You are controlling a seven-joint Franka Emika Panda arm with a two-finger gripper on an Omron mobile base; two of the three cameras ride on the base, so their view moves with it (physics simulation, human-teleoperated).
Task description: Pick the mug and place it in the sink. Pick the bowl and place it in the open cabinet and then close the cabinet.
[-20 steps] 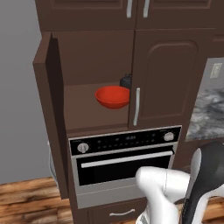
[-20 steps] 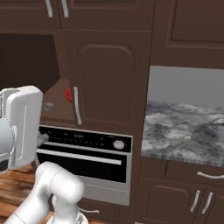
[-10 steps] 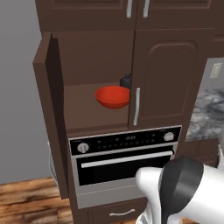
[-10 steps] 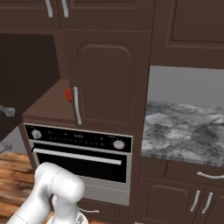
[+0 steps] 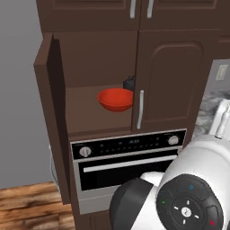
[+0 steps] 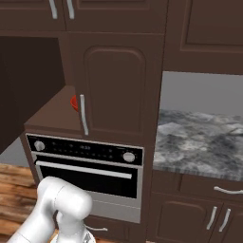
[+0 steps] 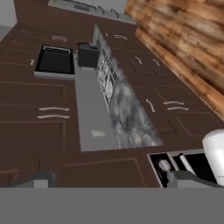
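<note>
We found the bowl [image 5: 116, 99] sitting on the shelf inside the cabinet [image 5: 173, 81], toward the right of the opening and partly tucked behind the edge of the closed right-hand door; in the right base view only a red sliver of it [image 6: 74, 102] showed past that door's silver bar handle [image 6: 83, 115]. A small dark object [image 5: 129, 83] stood just behind the bowl. The left door [image 5: 50, 117] hung open, swung out toward us edge-on, its long axis vertical and hinged on the far left of the cabinet, directly above the oven [image 5: 128, 164]. So we judged the bowl step done and only the closing left. The relation that mattered: the open door stood to the left and above the arm's body, which filled the lower right of the left base view, while the hand view looked off across the room at a run of counter [image 7: 127, 116] and dark cabinet fronts, rolled hard over and not toward the door at all. The gripper [image 7: 111, 179] showed two fingertips [image 7: 40, 178] set well apart at the bottom of that view with nothing between them, so we read it as spread wide and empty, though the tips were dim and we could be off. We judged the hand would need to swing round to the door's outer face and push it rightward to shut. We could not make out the mug or sink with any confidence.
</note>
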